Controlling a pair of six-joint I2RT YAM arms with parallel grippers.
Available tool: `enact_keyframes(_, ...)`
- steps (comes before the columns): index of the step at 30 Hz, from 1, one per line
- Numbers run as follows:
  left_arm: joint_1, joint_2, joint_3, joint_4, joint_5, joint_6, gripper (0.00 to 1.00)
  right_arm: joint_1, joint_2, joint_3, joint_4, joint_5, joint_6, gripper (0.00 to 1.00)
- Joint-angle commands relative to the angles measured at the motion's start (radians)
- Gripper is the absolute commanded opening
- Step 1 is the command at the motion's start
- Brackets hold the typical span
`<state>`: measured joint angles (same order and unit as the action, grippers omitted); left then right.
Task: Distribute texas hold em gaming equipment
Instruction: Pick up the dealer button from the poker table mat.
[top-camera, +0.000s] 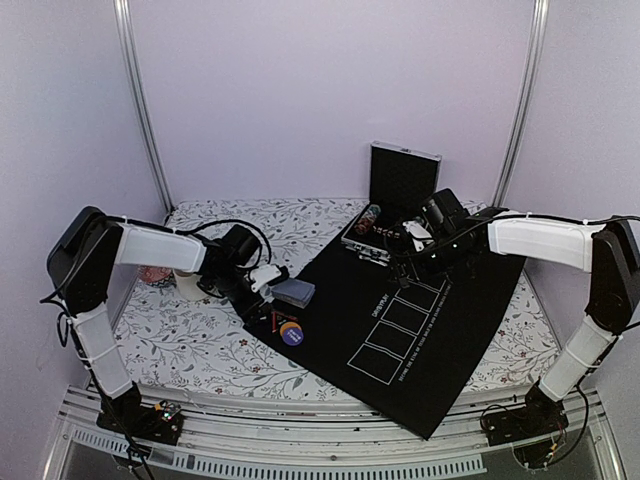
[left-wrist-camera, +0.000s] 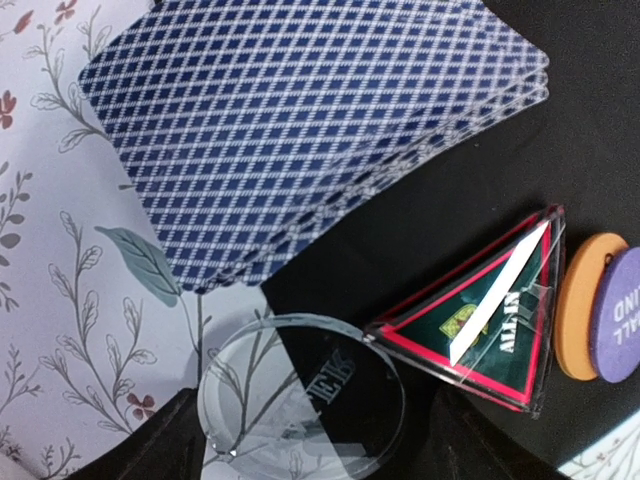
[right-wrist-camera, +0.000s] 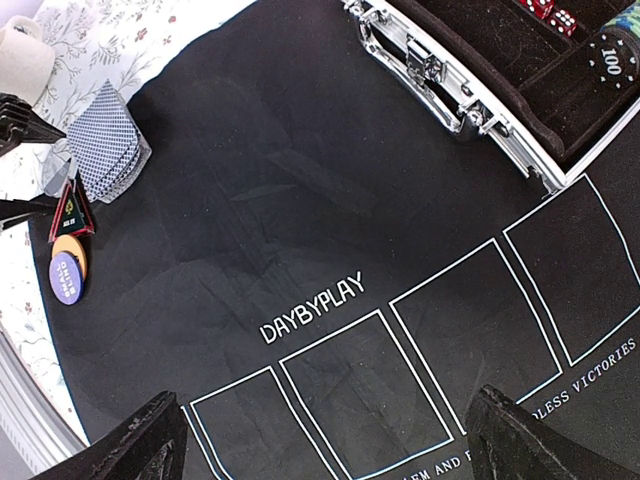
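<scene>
At the far left of the floral table (top-camera: 180, 340) a cream cup (top-camera: 188, 285) stands off the black mat (top-camera: 440, 370), and it is no part of the game. Just right of it the left gripper (left-wrist-camera: 315, 455) hangs low over the mat's left corner, its fingers (left-wrist-camera: 160, 445) apart on either side of a clear round disc (left-wrist-camera: 300, 395); whether they already pinch its rim I cannot tell. Beyond the disc lies the deck of blue-backed cards (left-wrist-camera: 310, 130), slightly fanned and overhanging the mat's edge onto the cloth. Beside the disc a clear triangular marker (left-wrist-camera: 480, 320) with a red border leans on the mat, and next to that the purple disc (left-wrist-camera: 625, 320) rests on the orange disc (left-wrist-camera: 585, 300). All these pieces sit bunched in 1 corner (set out, by the look of it, but not yet shared round). Toward the middle, the row of printed card boxes (right-wrist-camera: 340, 390) holds nothing, so no card looks dealt. Farther right the right gripper (right-wrist-camera: 320, 435) hovers over the mat with its fingers spread wide and nothing between them. At the mat's far edge the open metal case (right-wrist-camera: 470, 90) holds a striped chip marked 100 (right-wrist-camera: 612, 60) and red dice (right-wrist-camera: 545, 8). My reading: the task is in its early part, with cards to deal and chips to hand out.
</scene>
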<state>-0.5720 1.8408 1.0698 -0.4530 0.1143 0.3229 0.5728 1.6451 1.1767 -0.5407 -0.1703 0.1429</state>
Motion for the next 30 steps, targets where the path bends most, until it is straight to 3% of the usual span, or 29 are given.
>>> enact_keyframes(1, 0.032, 0.019, -0.009, -0.037, -0.017, 0.005, 0.77, -0.005, 0.004, -0.010, 0.014, -0.013, 0.012, 0.99)
enact_keyframes(11, 0.034, 0.028, -0.015, -0.029, -0.040, -0.002, 0.77, -0.005, -0.001, -0.011, 0.013, -0.011, 0.016, 0.99)
enact_keyframes(30, 0.023, 0.035, -0.019, -0.009, 0.019, -0.002, 0.47, -0.005, 0.001, -0.008, 0.010, -0.015, 0.024, 0.99)
